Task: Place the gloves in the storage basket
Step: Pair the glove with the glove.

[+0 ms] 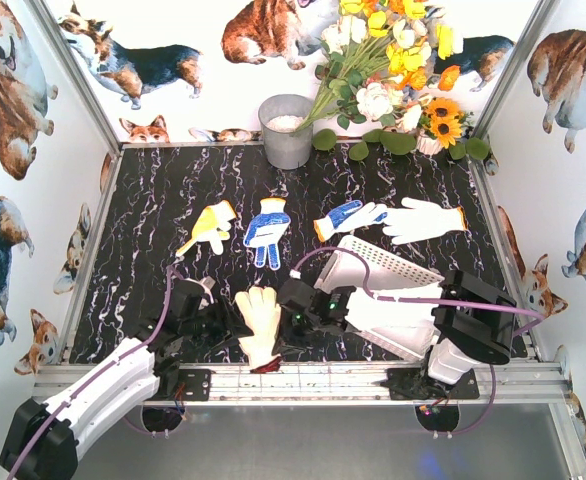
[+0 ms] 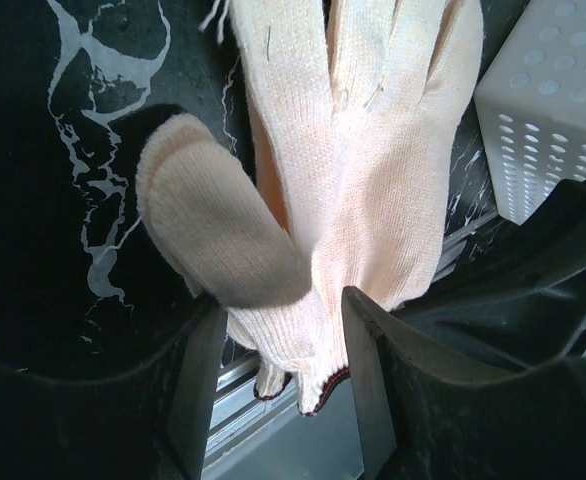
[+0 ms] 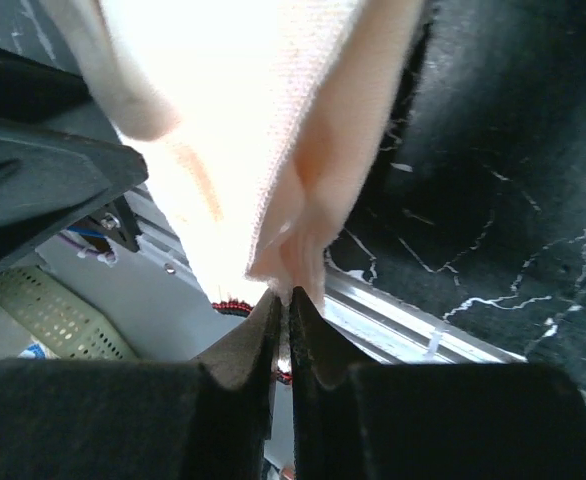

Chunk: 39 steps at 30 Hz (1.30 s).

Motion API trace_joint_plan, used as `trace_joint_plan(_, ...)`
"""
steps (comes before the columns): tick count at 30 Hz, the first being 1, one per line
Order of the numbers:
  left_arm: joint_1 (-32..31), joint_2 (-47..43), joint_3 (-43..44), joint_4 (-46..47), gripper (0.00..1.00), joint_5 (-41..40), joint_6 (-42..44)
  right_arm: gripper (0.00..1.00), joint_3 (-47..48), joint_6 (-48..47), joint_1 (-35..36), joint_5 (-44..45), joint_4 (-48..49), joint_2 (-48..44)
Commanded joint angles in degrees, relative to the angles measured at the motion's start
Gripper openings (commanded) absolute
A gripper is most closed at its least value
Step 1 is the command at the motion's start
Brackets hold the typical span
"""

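Note:
A cream knit glove (image 1: 260, 322) with a dark red cuff lies at the table's front edge, its cuff hanging over the rail. My right gripper (image 1: 285, 325) is shut on an edge fold of this glove (image 3: 273, 150), pinching it at the fingertips (image 3: 283, 298). On the glove's other side, my left gripper (image 1: 235, 326) stands open, and the cuff (image 2: 293, 340) hangs between its spread fingers (image 2: 198, 380). The white perforated storage basket (image 1: 388, 268) sits tilted under the right arm, and its corner (image 2: 548, 110) shows in the left wrist view.
Further back lie a yellow glove (image 1: 210, 228), a blue-dotted glove (image 1: 266, 230), a blue-and-white glove (image 1: 345, 218) and a white glove (image 1: 421, 220). A grey metal bucket (image 1: 287, 130) and a flower bunch (image 1: 393, 70) stand at the back wall. The metal front rail (image 1: 303, 380) borders the table.

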Motion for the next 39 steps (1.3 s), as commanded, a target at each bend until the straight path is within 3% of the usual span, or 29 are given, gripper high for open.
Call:
trace_joint_plan(1, -0.23, -0.44, -0.87, -2.48, 0.45, -2.13, 0.53, 0.02, -0.25, 0.58, 0.32, 2.46, 2.23, -0.87)
trace_joint_plan(16, -0.49, -0.26, 0.39, -2.62, 0.45, -1.58, 0.7, 0.0, 0.44, 4.9, 1.72, 0.37, 10.02, 1.58)
trace_joint_plan(26, -0.67, -0.56, 1.45, -3.38, 0.46, -2.21, 0.91, 0.0, -1.62, 5.66, 1.9, 3.15, 9.22, 2.32)
trace_joint_plan(31, -0.67, -0.5, 5.45, -5.84, 0.52, -3.61, 2.0, 0.09, -0.61, 4.38, 1.93, 4.8, 5.24, 0.43)
trace_joint_plan(39, -0.67, 3.06, 16.21, -16.85, 0.7, -7.08, 9.57, 0.31, 6.53, -1.84, 1.9, 8.07, -5.46, -2.9)
